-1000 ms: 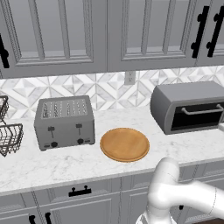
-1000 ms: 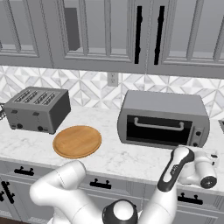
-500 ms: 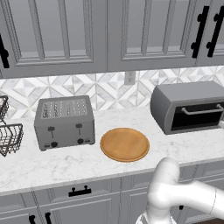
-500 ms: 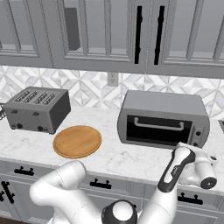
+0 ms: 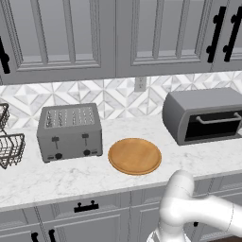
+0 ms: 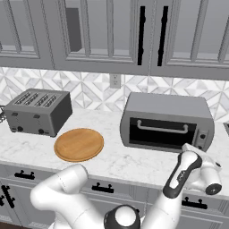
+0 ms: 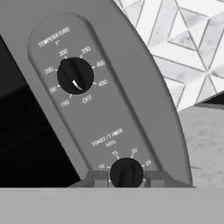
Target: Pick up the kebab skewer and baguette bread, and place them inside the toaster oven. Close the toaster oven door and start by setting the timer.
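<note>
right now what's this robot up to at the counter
The arm has its claw shut on the toast/timer knob at the right end of the toaster oven, set to turn it. The temperature knob above it is untouched. The toaster oven door is shut. A round wooden board and a slot toaster sit to the oven's left on the counter.

White marble desk [image 5: 71,177] carries: wire basket [image 5: 9,146] far left, slot toaster [image 5: 70,132] beside it, round wooden board [image 5: 134,155] centre near, toaster oven [image 5: 204,115] right.
</note>
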